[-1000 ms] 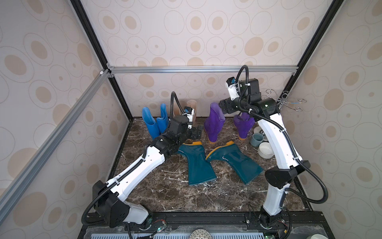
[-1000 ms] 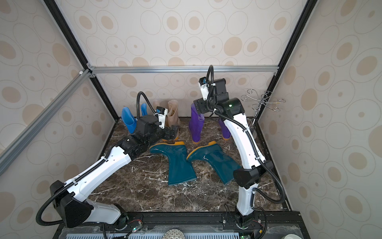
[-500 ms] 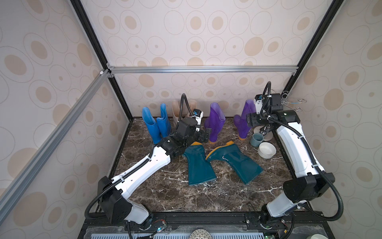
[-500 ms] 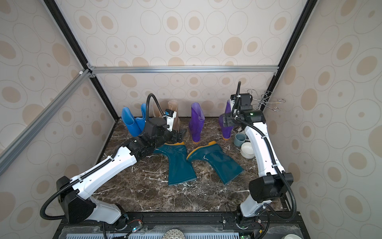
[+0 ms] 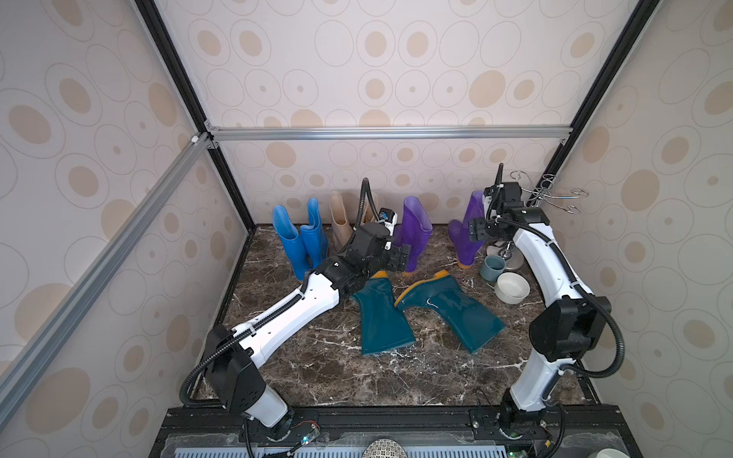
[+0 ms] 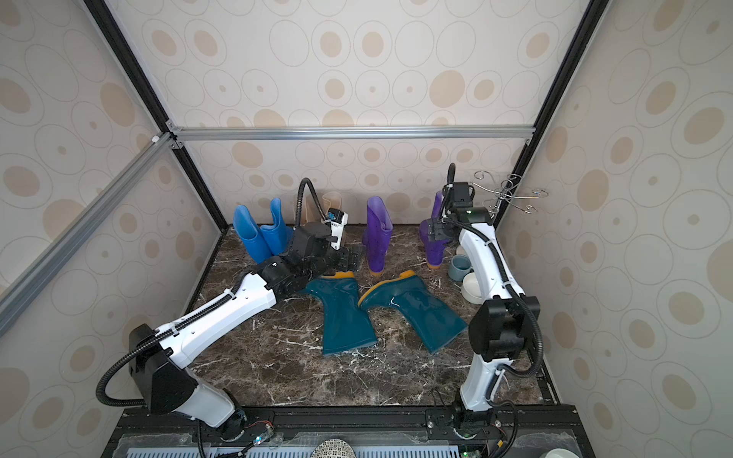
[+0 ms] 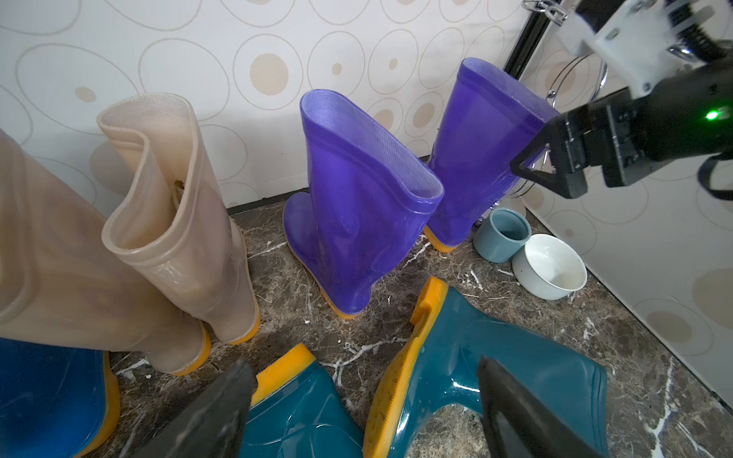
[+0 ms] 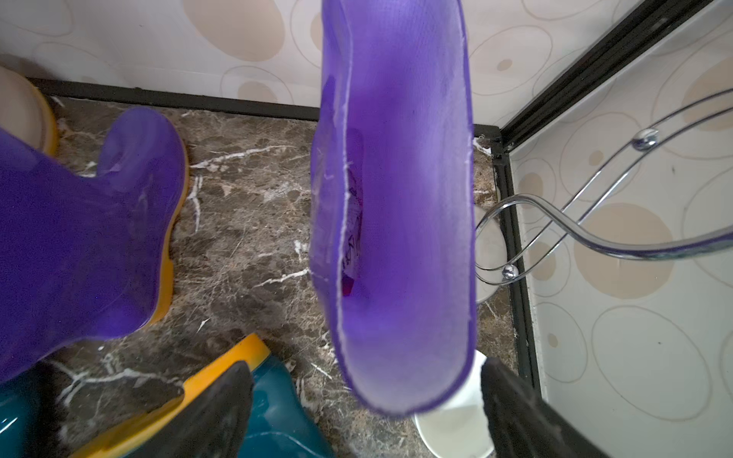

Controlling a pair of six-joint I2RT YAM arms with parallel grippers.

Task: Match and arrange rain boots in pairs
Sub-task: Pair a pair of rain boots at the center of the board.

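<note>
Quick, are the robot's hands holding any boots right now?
Left gripper: open, holding nothing.
Right gripper: open around the purple boot's top, not gripping.

We see a purple boot (image 7: pixel 357 206) upright near the wall (image 7: pixel 198 47). Its twin (image 7: pixel 476 150) and two beige boots (image 7: pixel 178 222) flank it; teal boots (image 7: pixel 452 345) lie nearby.

Glossy blue boots (image 5: pixel 295 242), beige boots (image 5: pixel 340 222), purple boots (image 5: pixel 417 228) upright in a rear row; larger teal boots (image 5: pixel 382 321) flat in front.
</note>
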